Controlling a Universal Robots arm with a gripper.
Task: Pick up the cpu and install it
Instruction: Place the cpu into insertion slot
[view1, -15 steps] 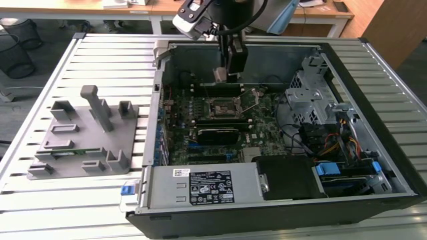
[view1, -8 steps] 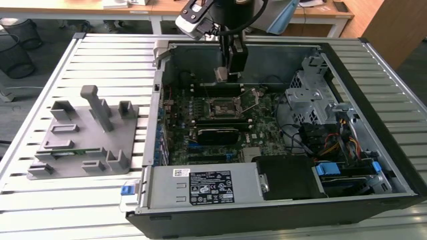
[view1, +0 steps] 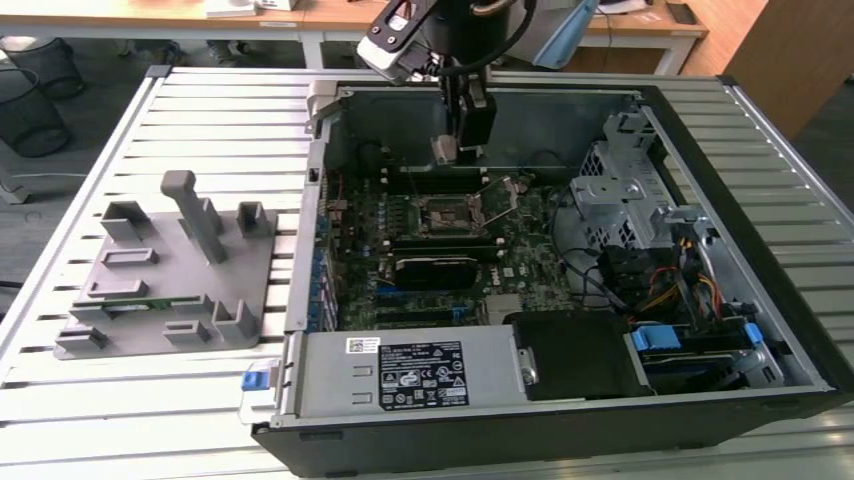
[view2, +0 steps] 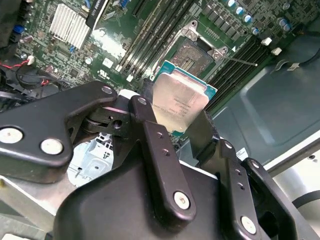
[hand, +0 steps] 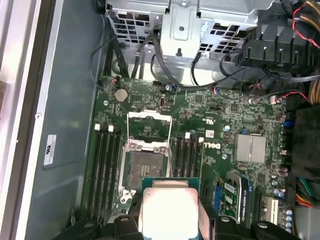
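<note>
Exterior view: an open desktop computer case (view1: 561, 420) lies on a slatted metal table (view1: 214, 110). A grey plastic fixture (view1: 174, 270) stands on the table toward the exterior view's left, apart from the case. The robot arm (view1: 441, 30) reaches down from above into the case, close to its far wall. Its wrist points almost straight down, and the gripper (view1: 457, 152) hangs above the motherboard (view1: 441, 250). A small pale plate, the cpu (view1: 443, 150), sits at the fingertips, in the air just beyond the black square socket (view1: 447, 213).

Second wrist view: two black fingers (view2: 150, 130) are clamped on opposite edges of the cpu, whose silvery metal top faces the camera, tilted. Past it lies the socket, uncovered, with its metal frame (view2: 220, 52) swung open. Long memory slots (view2: 150, 35) run on both sides of the socket.

First wrist view: the cpu, held at its sides by the fingers, hangs over the motherboard edge nearest the camera, just short of the empty socket. A finned silver heatsink (hand: 250, 148) sits well to one side. Black cables (hand: 125, 55) run to a metal drive cage (hand: 182, 25) at the board's far edge.
</note>
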